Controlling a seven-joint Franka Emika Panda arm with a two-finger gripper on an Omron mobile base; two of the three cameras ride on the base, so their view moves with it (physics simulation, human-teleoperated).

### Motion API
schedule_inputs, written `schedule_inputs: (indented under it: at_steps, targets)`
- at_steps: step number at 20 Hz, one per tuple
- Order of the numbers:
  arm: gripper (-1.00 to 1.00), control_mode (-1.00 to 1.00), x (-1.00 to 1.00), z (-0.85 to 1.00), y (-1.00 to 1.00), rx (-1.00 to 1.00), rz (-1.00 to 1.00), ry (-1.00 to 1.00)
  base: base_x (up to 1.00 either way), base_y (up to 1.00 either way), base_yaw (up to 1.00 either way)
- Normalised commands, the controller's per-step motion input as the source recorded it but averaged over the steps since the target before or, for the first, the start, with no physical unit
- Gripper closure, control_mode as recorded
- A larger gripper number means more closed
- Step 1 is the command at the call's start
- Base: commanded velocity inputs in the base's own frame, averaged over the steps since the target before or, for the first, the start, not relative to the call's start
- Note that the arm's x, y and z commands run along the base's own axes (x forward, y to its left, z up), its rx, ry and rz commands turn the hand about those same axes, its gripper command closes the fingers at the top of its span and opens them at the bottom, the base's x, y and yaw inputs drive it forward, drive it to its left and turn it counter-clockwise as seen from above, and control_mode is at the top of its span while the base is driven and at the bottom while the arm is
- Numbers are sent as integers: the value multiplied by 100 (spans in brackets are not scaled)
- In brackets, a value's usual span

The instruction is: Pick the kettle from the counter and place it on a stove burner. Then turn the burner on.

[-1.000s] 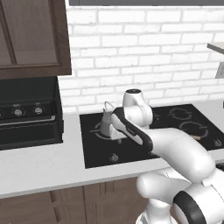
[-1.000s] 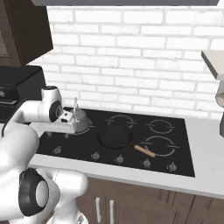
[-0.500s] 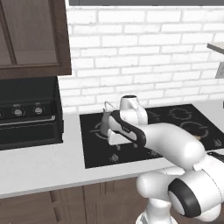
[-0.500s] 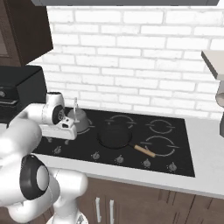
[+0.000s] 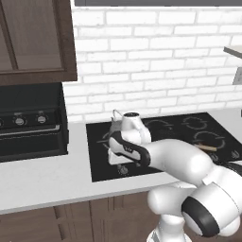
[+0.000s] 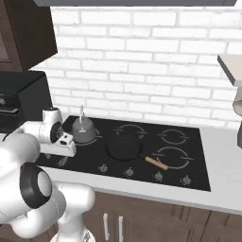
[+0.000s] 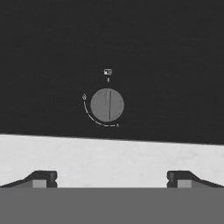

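- The gripper (image 7: 111, 178) stood spread wide with nothing between its fingertips (image 7: 43, 177), pointing down at a round grey knob (image 7: 107, 105) on the black glass cooktop (image 7: 175, 52).
- The knob lay just inside the cooktop's front edge; the pale counter (image 7: 109, 159) began right past that edge, under the fingertips.
- Bare black glass surrounded the knob on all sides, with a small mark above it and a thin arc around its lower left.
- The kettle (image 6: 84, 133) sat upright on the cooktop's rear left stove burner (image 6: 98, 137), apart from the hand.
- A dark pan (image 6: 124, 144) with a wooden handle stood just right of the kettle, with a narrow gap between them.
- The arm's hand (image 6: 57, 142) hung over the cooktop's front left corner, close beside the kettle.
- Left of the cooktop (image 5: 97, 158), open counter (image 5: 42, 177) ran to a black appliance (image 5: 30, 123).
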Motion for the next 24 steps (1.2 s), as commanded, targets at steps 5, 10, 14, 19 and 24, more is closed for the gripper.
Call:
schedule_inputs:
  at_steps: [5,10,14,19,24]
  targets:
    - [-100,-100,3,-12,5,0,0,0,0,0,0]
    - [-100,-100,14,-29,0,0,-1,0,0,0,0]
    - [-100,-100,26,-43,0,0,0,0,0,0,0]
    - [-100,-100,15,-15,0,0,-1,0,0,0,0]
    - [-100,-100,9,0,0,-2,-2,0,0,0,0]
